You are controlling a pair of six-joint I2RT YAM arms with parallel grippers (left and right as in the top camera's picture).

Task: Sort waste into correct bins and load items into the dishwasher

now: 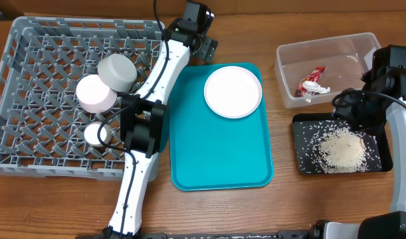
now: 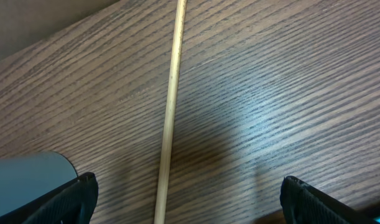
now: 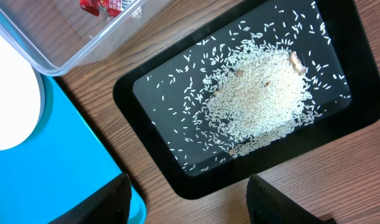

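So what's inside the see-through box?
A crumpled red-and-white wrapper lies in the clear tub. The end of the tub under the right arm is covered, so anything there cannot be seen.

Wood-grain table [image 2: 289,93], thin wooden chopstick [image 2: 171,106], glossy black tray [image 3: 158,93]

Overhead looking down on my whole table [image 1: 289,202], my left wrist facing chopstick [image 2: 168,124] closely, right wrist looking down at black tray [image 3: 146,93], shared overhead.

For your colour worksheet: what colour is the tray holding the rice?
The tray is black, clearest in the right wrist view.
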